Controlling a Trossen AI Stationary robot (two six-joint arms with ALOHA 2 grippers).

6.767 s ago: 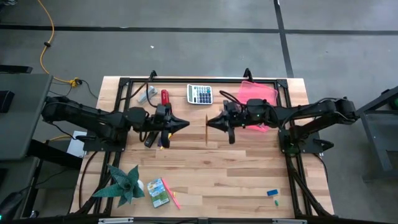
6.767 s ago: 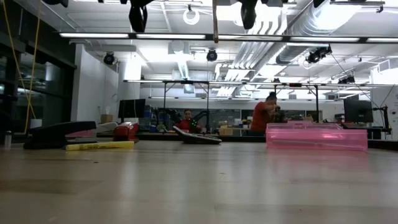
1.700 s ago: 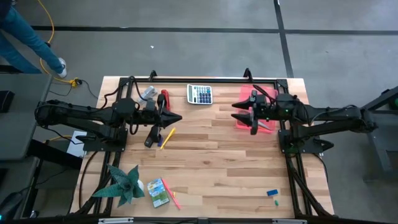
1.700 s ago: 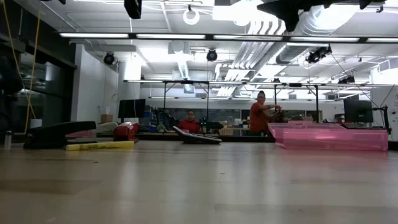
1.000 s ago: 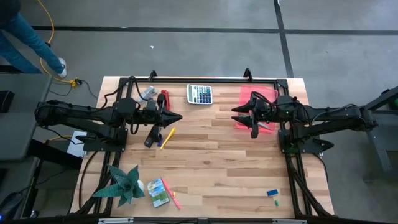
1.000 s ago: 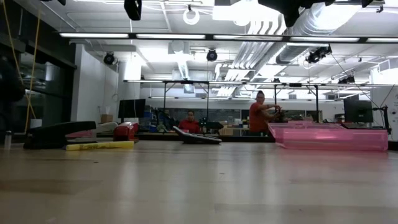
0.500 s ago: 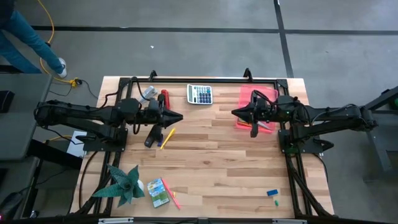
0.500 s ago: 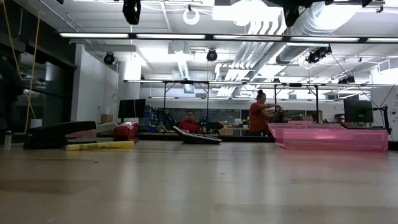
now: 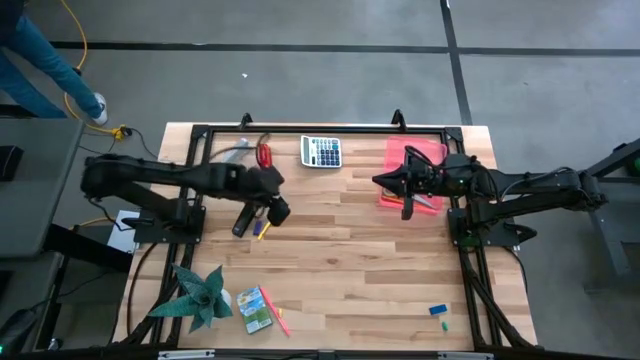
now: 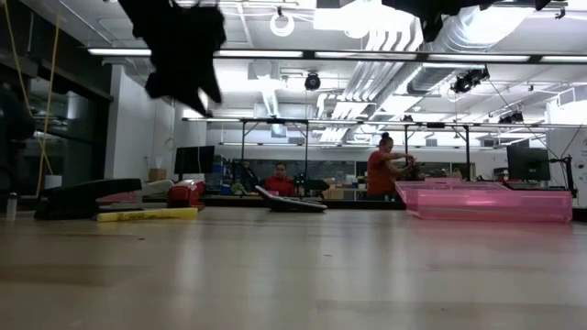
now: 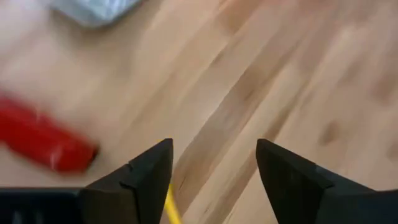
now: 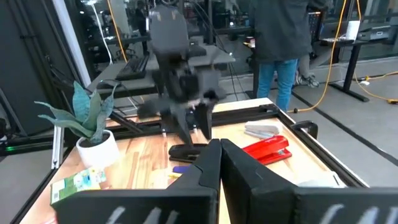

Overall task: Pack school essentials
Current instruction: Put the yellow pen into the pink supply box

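Left jaws gape over the diagonally lying yellow stick (image 9: 261,230).

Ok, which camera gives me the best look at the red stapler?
The right wrist view shows the red stapler best: large, side-on, lying on the table's far side. The high view shows it small, partly beside the left arm. The low view shows only its end in the distance. The left wrist view shows a red blur.

My two arms are matte black, jointed, with black cables along them. Each pincer, left pincer (image 11: 213,180) and right pincer (image 12: 219,163), carries wedge-shaped black fingers.
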